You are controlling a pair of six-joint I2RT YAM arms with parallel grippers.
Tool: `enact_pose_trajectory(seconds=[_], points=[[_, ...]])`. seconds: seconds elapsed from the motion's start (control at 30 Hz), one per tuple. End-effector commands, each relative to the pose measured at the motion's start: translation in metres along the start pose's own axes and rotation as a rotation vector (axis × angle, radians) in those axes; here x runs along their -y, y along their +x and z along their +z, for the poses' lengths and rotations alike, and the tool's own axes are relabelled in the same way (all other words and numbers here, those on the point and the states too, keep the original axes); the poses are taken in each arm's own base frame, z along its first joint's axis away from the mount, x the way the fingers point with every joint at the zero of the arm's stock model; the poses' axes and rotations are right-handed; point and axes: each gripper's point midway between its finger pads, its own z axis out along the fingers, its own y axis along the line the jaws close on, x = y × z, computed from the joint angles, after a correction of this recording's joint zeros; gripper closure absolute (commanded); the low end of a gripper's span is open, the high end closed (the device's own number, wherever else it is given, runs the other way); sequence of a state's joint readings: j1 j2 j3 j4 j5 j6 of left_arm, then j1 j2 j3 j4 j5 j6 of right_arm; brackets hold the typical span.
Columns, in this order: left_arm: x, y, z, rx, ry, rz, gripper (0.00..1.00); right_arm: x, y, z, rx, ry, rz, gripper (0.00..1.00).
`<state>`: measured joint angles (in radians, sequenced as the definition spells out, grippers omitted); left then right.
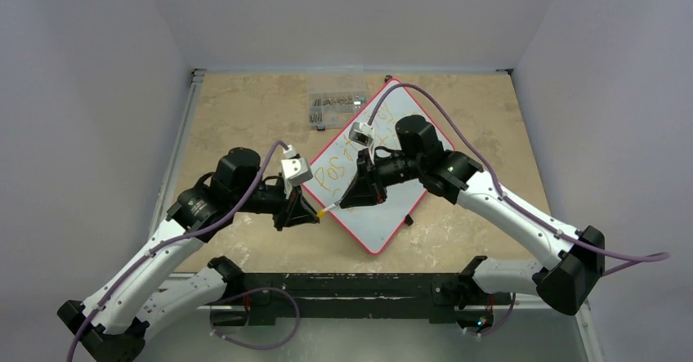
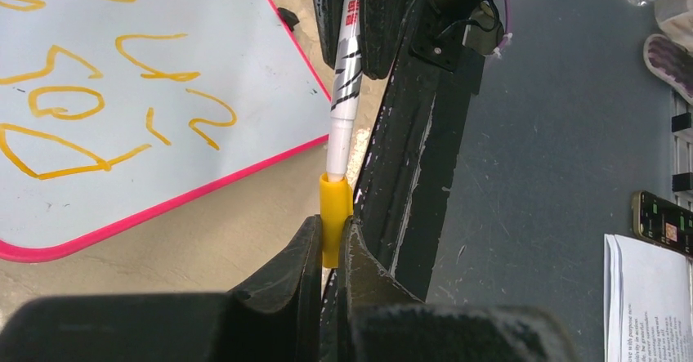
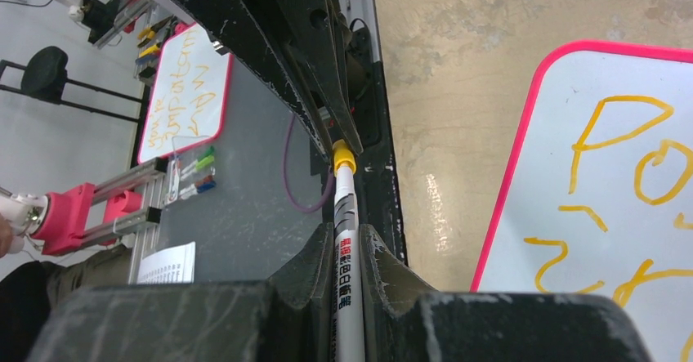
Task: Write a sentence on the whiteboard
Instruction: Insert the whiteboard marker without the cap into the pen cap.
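Note:
The whiteboard [image 1: 392, 215] lies turned like a diamond on the table, its frame red-pink. Orange-yellow lettering of the sentence [image 1: 335, 170] runs along its upper left side; it also shows in the wrist views [image 2: 69, 100] [image 3: 621, 133]. A white marker [image 1: 335, 206] hangs between the two grippers, above the board's left edge. My right gripper [image 3: 346, 248] is shut on the marker's barrel [image 3: 346, 207]. My left gripper [image 2: 330, 239] is shut on the yellow cap [image 2: 336, 211]. The cap [image 3: 344, 156] sits over the marker's tip, so the nib is hidden.
A clear box of small parts [image 1: 337, 107] sits at the back of the table beside the board's far corner. The black base rail [image 1: 343, 284] runs along the near edge. Off the table lie papers [image 2: 646, 297], a phone [image 2: 662, 219] and another whiteboard [image 3: 186, 92].

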<state>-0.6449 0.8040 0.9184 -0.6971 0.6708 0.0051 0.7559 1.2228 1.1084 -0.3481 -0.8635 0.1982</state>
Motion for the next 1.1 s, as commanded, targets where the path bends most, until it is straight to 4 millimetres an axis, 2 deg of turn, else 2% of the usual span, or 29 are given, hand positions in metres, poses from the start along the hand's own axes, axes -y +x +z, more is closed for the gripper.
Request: enact_pose_trajectory(seconds=[0.0,0.2,0.4,0.67,1.07], points=[[0.01,-0.023,-0.005,0.053,0.041,0.076,1.0,-0.009,0.005,0.003,-0.033,-0.049,-0.02,1.0],[0.016,-0.024,-0.004,0.024,0.085,0.087,1.0,-0.012,0.009,0.005,-0.07,-0.06,-0.036,1.0],[0.023,-0.024,0.0,0.001,0.141,0.081,1.0,-0.011,0.025,0.006,-0.136,-0.079,-0.074,1.0],[0.023,-0.032,0.005,0.016,0.134,0.087,1.0,-0.017,0.031,0.021,-0.167,-0.125,-0.105,1.0],[0.007,-0.055,0.001,0.099,-0.059,0.154,1.0,-0.036,0.024,0.034,-0.111,-0.155,-0.023,1.0]])
